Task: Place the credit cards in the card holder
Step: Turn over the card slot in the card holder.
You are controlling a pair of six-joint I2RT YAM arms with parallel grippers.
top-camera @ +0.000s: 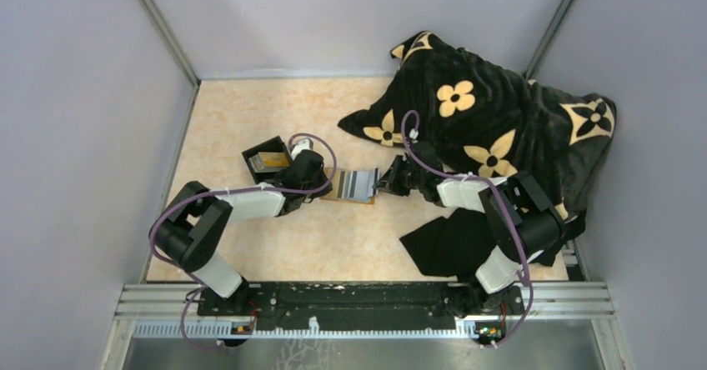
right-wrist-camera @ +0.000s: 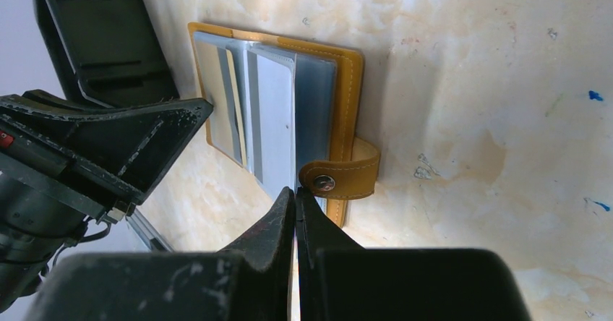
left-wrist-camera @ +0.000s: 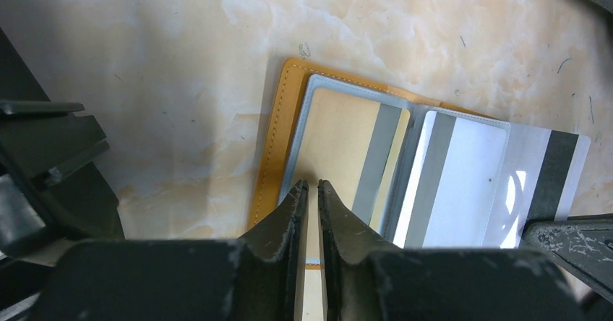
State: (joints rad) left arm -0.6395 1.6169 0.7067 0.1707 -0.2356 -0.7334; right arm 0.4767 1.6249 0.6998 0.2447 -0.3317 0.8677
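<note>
The left gripper (left-wrist-camera: 311,185) had its jaws drawn almost together, tips down on the golden-tan card (left-wrist-camera: 340,144) in the left pocket, with nothing plainly pinched. The card holder (left-wrist-camera: 273,140) lay open on the desk (left-wrist-camera: 181,61) between the arms. A silver card (left-wrist-camera: 531,158) stuck out past its right pocket (thin, stiff and slick, I judged: best nudged at that exposed long edge, the light holder pinned by its leather border). The right gripper (right-wrist-camera: 294,191) was closed on the silver card's edge at that end.
</note>
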